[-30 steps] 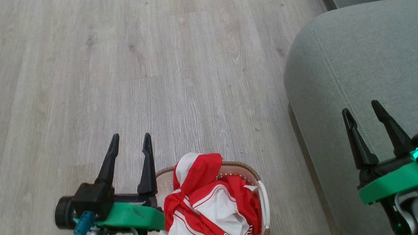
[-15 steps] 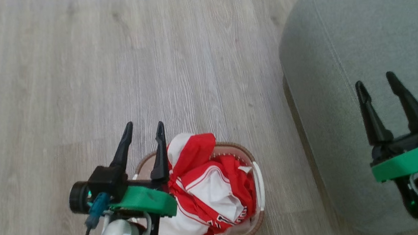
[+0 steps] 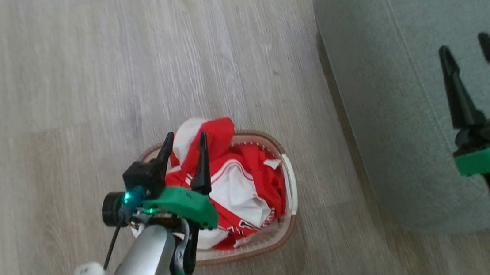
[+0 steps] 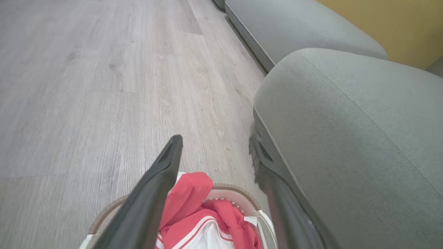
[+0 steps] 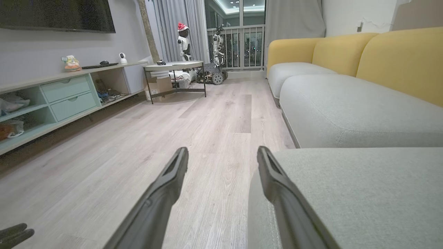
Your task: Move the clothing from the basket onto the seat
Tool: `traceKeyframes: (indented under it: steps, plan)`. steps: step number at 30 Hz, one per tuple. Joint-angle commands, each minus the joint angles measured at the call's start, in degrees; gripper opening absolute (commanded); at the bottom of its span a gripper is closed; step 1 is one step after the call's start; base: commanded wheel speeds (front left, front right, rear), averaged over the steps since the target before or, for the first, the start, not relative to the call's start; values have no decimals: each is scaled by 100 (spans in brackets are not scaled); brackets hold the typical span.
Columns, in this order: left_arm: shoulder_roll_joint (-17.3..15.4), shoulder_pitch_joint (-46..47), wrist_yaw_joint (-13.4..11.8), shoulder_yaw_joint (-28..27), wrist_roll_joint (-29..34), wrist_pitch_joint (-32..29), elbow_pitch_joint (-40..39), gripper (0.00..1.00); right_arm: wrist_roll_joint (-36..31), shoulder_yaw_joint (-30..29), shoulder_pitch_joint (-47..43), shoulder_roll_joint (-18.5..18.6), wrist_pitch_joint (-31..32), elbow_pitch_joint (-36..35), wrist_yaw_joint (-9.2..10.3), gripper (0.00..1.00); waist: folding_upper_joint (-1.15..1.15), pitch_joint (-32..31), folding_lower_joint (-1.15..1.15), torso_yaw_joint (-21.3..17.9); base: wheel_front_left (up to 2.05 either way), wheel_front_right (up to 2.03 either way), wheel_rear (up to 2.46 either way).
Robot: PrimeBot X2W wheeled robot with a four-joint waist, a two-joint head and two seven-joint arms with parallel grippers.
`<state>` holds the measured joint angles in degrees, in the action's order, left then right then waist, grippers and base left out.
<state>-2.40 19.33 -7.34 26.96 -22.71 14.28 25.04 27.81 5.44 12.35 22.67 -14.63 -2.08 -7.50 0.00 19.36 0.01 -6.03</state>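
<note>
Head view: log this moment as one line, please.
left gripper: open, over clothing, nothing held | right gripper: open, over seat | clothing: in basket | basket: on floor beside seat

In the head view, the left gripper (image 3: 186, 135) and its silver forearm (image 3: 141, 270) cover the frame-left side of the small oval cream plastic basket (image 3: 291, 182) at lower centre, and part of the crumpled red-and-white shiny clothing (image 3: 241, 191). The jersey's black-edged numerals (image 3: 252, 225) are creased and unreadable. The large grey-green fabric seat (image 3: 383, 99) runs off the top and right edges. In the left wrist view, the bottom edge cuts the basket.
</note>
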Motion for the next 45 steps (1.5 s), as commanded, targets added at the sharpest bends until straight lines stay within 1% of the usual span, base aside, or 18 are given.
traceKeyframes:
  steps: [1, 6, 12, 17, 22, 25, 28, 31, 37, 38, 39, 40, 41, 43, 45]
  plan:
    - [-48, 198, -43, -119, -26, 72, -102, 100, 46, 47, 103, 172, -37, -218, 1, 100, 0, 266, -1, -97, 0, 0, 0]
    - [-48, 701, -171, 127, -373, 72, 656, 100, 172, 41, 326, 328, -37, -371, 1, 100, 0, 746, -1, -217, 0, 0, 0]
    - [-48, 1250, -154, 424, -754, 72, 1531, 100, 383, -102, 561, 403, -37, -583, 1, 100, 0, 1326, -1, -369, 0, 0, 0]
    - [-48, 1636, -234, 673, -1083, 72, 2279, 100, 422, -208, 827, 451, -37, -745, 1, 100, 0, 1783, -1, -541, 0, 0, 0]
    - [-48, 2074, -160, 1118, -1362, 72, 3091, 100, 480, -381, 1171, 503, -37, -951, 1, 100, 0, 2252, -1, -731, 0, 0, 0]
    - [-48, 2319, -60, 1421, -1573, -77, 3521, 100, 512, -461, 1331, 486, -37, -1062, 1, 100, 0, 2519, -1, -852, 0, 0, 0]
    - [-48, 2531, -103, 1573, -1795, -203, 3857, 100, 544, -521, 1465, 447, -37, -1178, 1, 100, 0, 2782, -1, -978, 0, 0, 0]
    - [-48, 2684, -153, 1679, -1993, -359, 4117, 100, 563, -562, 1569, 399, -37, -1271, 1, 100, 0, 2990, -1, -1099, 0, 0, 0]
    - [-48, 2867, -432, 1854, -2295, -866, 4508, 100, 596, -632, 1689, 272, -37, -1345, 1, 100, 0, 3278, -1, -1276, 0, 0, 0]
    - [-48, 2876, -417, 1900, -2326, -1009, 4551, 100, 613, -653, 1712, 235, -37, -1347, 1, 100, 0, 3312, -1, -1301, 0, 0, 0]
    - [-48, 2876, -417, 1900, -2326, -1009, 4551, 100, 613, -653, 1712, 235, -37, -1347, 1, 100, 0, 3312, -1, -1301, 0, 0, 0]
    - [-48, 2888, -371, 2026, -2358, -1361, 4621, 100, 639, -678, 1742, 182, -37, -1354, 1, 100, 0, 3381, -1, -1340, 0, 0, 0]
    - [-48, 2909, -378, 2065, -2375, -1461, 4642, 100, 644, -674, 1745, 159, -37, -1350, 1, 100, 0, 3408, -1, -1350, 0, 0, 0]
    - [-48, 2940, -394, 2100, -2381, -1490, 4654, 100, 645, -661, 1749, 143, -37, -1347, 1, 100, 0, 3433, -1, -1356, 0, 0, 0]
    - [-48, 2991, -430, 2135, -2400, -1393, 4666, 100, 640, -640, 1760, 120, -37, -1338, 1, 100, 0, 3463, -1, -1360, 0, 0, 0]
